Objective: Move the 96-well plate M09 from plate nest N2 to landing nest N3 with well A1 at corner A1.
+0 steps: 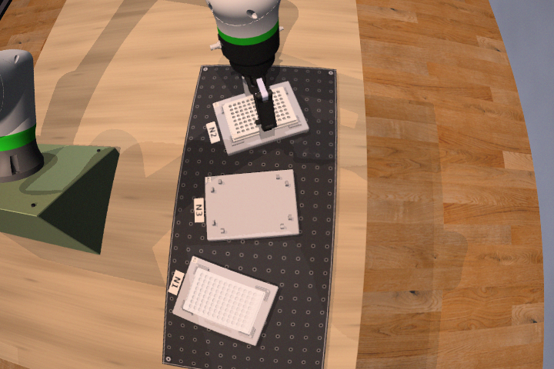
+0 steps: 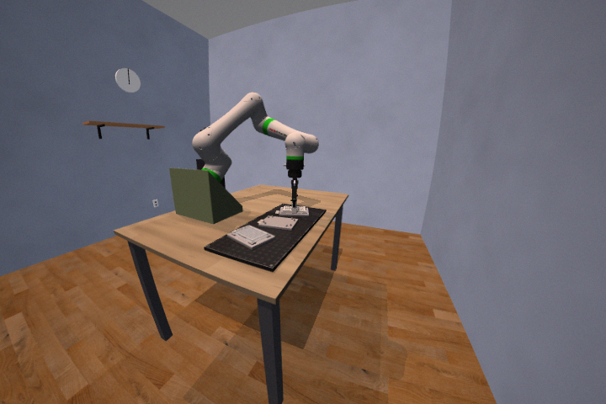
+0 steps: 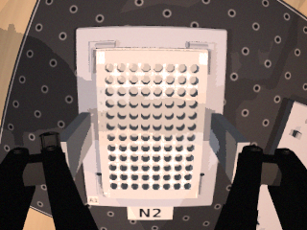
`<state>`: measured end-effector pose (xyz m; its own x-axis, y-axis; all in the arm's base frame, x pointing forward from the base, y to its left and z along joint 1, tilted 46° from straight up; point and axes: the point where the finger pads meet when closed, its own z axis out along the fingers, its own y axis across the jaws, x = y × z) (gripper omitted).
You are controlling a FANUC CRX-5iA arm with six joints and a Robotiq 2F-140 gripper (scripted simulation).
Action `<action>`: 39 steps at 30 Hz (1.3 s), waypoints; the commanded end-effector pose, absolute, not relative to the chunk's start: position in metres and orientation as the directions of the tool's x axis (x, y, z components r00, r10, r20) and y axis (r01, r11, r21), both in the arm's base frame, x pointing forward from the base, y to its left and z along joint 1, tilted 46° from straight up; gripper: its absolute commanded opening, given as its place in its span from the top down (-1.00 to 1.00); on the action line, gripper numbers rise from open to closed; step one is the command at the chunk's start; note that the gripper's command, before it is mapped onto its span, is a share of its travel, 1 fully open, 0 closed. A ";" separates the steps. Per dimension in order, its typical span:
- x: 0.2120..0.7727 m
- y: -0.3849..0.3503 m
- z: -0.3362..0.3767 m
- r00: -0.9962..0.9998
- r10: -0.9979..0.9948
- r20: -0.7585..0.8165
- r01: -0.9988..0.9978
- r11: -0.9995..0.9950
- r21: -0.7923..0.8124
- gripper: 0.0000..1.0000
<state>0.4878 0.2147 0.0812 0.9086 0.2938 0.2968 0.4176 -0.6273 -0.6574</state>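
Plate M09 [image 3: 152, 126]: seated in nest N2 [image 3: 86, 57], which we judge light, rigid, slick-walled plastic, best taken by its long sides. Fingers straddle those sides, parted, gripping nothing; N3 [image 1: 251, 204] waits alongside on the bench [image 1: 111, 87].

The 96-well plate [image 3: 152, 125] sits in nest N2 [image 3: 86, 45], its label [image 3: 149, 213] in front; black fingers flank both long sides, apart
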 end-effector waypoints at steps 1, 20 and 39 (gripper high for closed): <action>0.488 0.214 0.081 0.909 0.294 0.297 0.418 -0.627 -0.657 -0.33; 0.488 0.214 0.081 0.909 0.294 0.297 0.418 -0.627 -0.657 1.00; 0.488 0.214 0.081 0.909 0.294 0.297 0.418 -0.627 -0.657 1.00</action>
<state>0.4879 0.2144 0.0815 0.9085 0.2939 0.2970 0.4178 -0.6274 -0.6571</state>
